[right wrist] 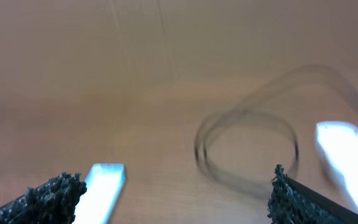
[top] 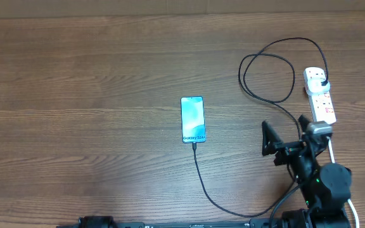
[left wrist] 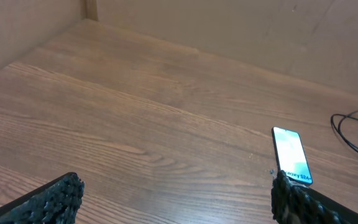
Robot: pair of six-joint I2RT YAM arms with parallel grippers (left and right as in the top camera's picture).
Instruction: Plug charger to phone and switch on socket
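Right fingers [right wrist: 48, 199]: nearest of all, raised over the desk's [top: 75, 76] near right corner. They are spread wide apart with nothing between them and point toward the socket.
Left fingers [left wrist: 306, 202]: by the near left corner, also parted and empty. The phone shows just past one of them.
Phone [top: 192, 120]: flat and screen up around mid-desk, a touch toward the right edge, well apart from both arms.
Charger [top: 209, 187]: the thin black cable leaves the phone's near short edge, sweeps toward the near edge and passes under the right arm. It then loops by the far right corner. Its tip looks seated in the phone, though it is too small to be sure.
Plug [top: 322, 81]: sits in the middle outlet of the strip.
Socket [top: 320, 96]: a white strip lying along the right edge, just beyond the right fingers.
Switches [top: 316, 100]: small red marks. I cannot tell whether they are on or off.
Step, as I judge it: the cable work looks done and the switch is what is left.
Handling: the strip looks light and hard-shelled, so it will likely skid on the smooth wood if nudged sideways. I would press one fingertip straight down on the rocker beside the plug. The cable is limp and snags easily, so it is best kept clear. The phone is slim and glassy and offers little to grip except its long edges.
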